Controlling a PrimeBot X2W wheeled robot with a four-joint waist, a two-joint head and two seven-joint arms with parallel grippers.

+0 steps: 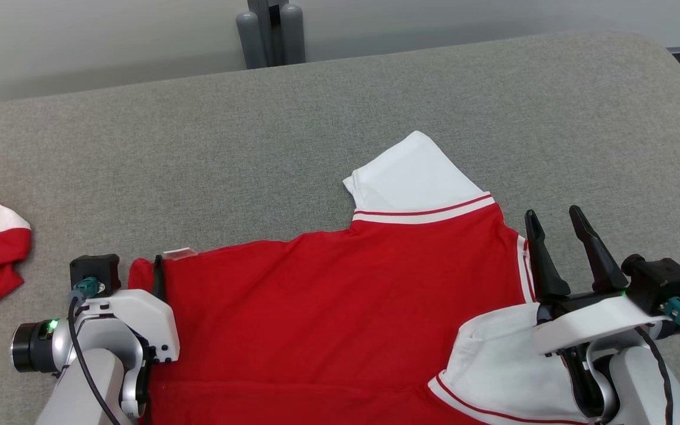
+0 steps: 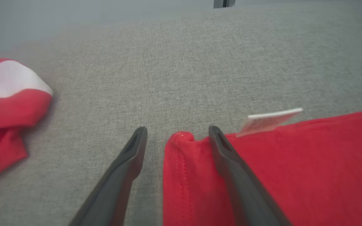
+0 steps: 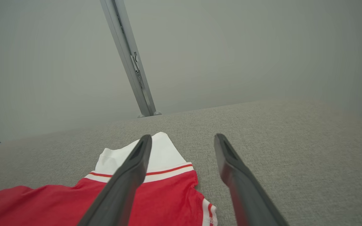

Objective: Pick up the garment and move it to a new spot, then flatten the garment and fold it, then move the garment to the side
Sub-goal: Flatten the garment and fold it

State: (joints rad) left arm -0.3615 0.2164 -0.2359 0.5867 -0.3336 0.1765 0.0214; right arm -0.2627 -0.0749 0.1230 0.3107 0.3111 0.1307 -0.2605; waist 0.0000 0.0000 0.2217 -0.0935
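Left wrist view: straddling a corner of the shirt [image 2: 294, 175] with left end effector [image 2: 178, 130] wide, readying a pinch; right end effector [image 1: 552, 212] hovering wide.

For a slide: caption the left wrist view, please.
Open left pincer straddles a corner of the red garment on the grey surface.

Bright, soft, even light. Faint shadow hugs the edges of the red garment [image 1: 328, 307]. In the left wrist view, the surface far beyond the garment goes hazy and blurred.
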